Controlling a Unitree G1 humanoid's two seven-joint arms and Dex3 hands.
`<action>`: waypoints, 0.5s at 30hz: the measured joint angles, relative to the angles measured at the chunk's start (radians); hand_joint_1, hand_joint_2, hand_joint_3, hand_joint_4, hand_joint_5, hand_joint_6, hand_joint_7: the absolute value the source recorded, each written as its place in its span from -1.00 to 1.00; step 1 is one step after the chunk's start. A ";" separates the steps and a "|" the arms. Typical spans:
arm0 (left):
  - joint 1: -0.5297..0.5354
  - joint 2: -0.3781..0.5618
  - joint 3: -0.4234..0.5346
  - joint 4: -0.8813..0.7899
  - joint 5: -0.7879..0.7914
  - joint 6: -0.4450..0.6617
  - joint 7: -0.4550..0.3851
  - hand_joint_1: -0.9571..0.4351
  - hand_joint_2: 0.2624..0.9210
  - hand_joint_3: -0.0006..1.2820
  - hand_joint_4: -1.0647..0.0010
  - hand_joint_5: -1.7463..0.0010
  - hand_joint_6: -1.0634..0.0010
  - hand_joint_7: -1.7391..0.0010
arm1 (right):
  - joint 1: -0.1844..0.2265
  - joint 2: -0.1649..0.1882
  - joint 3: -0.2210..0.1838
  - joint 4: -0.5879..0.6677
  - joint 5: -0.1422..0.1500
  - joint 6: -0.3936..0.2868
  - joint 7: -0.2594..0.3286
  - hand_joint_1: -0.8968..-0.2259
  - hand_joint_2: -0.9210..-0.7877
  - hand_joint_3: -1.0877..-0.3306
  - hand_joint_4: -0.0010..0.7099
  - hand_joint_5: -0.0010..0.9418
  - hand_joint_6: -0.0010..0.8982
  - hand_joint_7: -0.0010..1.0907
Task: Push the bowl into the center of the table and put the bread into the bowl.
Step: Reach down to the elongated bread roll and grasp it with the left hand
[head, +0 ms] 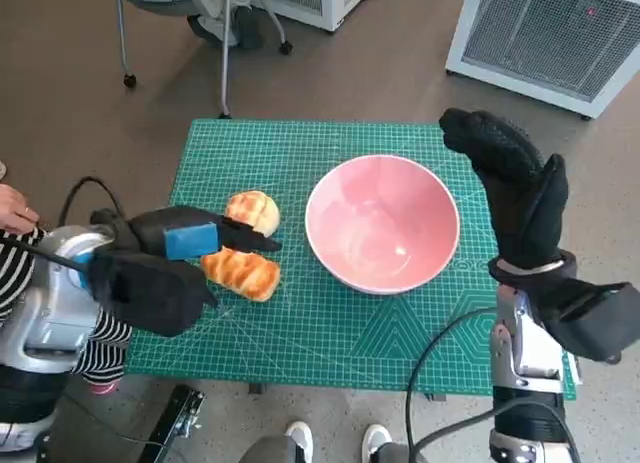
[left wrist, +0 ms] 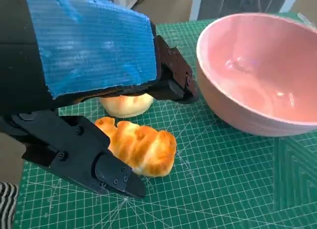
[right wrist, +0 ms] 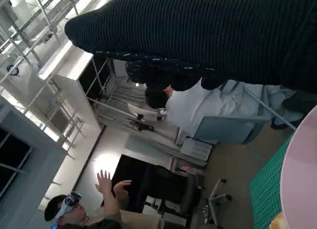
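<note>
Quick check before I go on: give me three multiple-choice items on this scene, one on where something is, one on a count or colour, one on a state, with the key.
1. Where do the breads lie relative to the pink bowl in the head view?
A. inside it
B. on the mat to its left
C. on the floor

2. How many breads are on the green mat?
A. one
B. two
C. four

3. What is the left hand doing?
A. hovering open around the long bread
B. holding the bowl
C. resting on the floor

Key: 1 B, both lie outside the rim. 2 B, the long bread and the round bread. 3 A, its fingers flank the long bread, with a gap visible.
</note>
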 measured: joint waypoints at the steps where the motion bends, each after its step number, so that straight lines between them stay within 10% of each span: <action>1: 0.000 -0.003 -0.003 0.004 0.004 0.000 0.002 0.26 0.49 -1.00 0.29 0.99 0.03 0.97 | 0.001 0.000 0.000 0.000 0.000 0.000 0.000 -0.40 -1.00 0.07 -0.52 -0.99 -0.71 -0.38; 15: 0.000 -0.034 -0.044 0.064 0.076 -0.028 0.036 0.24 0.49 -1.00 0.23 0.98 0.02 0.98 | 0.010 0.000 -0.002 0.000 0.000 0.000 0.000 -0.39 -1.00 0.07 -0.51 -0.99 -0.71 -0.36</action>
